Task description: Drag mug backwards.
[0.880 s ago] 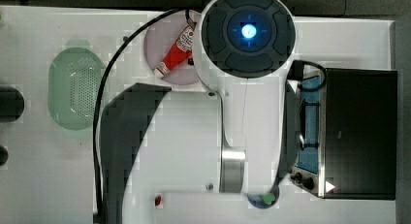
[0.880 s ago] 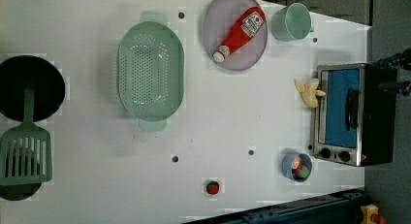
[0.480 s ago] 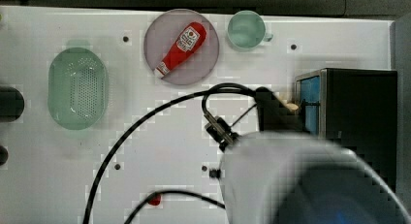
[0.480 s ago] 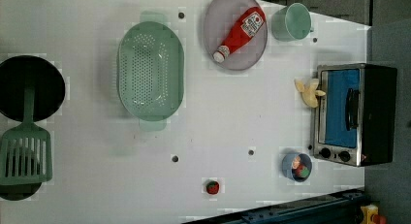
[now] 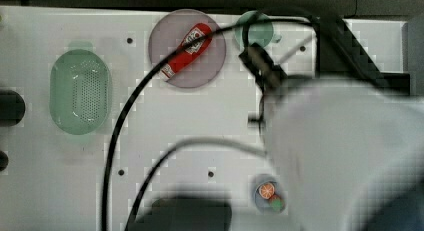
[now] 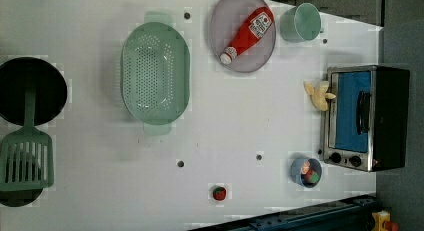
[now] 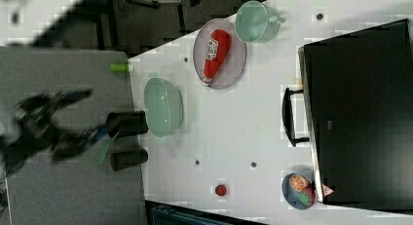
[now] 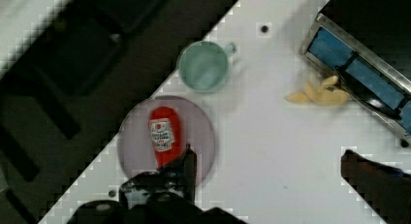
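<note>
**Mug: not yet touched, pincer now wide open**

Change: my arm has swung across the top view, and my pincer (image 8: 266, 175) has spread to full width, holding nothing. Judged ready for approach.

Location: mug (image 6: 300, 22) at the table (image 6: 240, 121) edge, just beside the purple plate (image 6: 260, 56) bearing the ketchup bottle (image 6: 247, 33).

Orientation: upright, mouth up; round, no long axis; small handle pointing away from the plate.

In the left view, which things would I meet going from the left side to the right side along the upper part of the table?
Black pan → pale-green basket → purple plate carrying the ketchup bottle → mug → toaster oven.
</note>
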`<action>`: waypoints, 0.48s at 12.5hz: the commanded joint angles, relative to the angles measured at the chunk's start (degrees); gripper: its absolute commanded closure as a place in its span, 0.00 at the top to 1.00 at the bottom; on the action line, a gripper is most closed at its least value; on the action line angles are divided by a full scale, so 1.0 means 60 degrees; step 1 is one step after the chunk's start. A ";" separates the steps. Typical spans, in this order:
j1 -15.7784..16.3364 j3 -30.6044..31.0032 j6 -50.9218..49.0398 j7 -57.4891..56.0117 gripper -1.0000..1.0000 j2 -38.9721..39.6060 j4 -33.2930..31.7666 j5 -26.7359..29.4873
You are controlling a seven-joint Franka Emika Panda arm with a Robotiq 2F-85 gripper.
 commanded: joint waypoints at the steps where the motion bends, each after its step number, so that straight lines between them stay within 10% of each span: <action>1: 0.0038 -0.0140 0.0917 -0.0007 1.00 0.2349 -0.0376 0.0110; 6: -0.0013 -0.0514 0.2226 0.1756 1.00 0.5394 0.1673 0.0131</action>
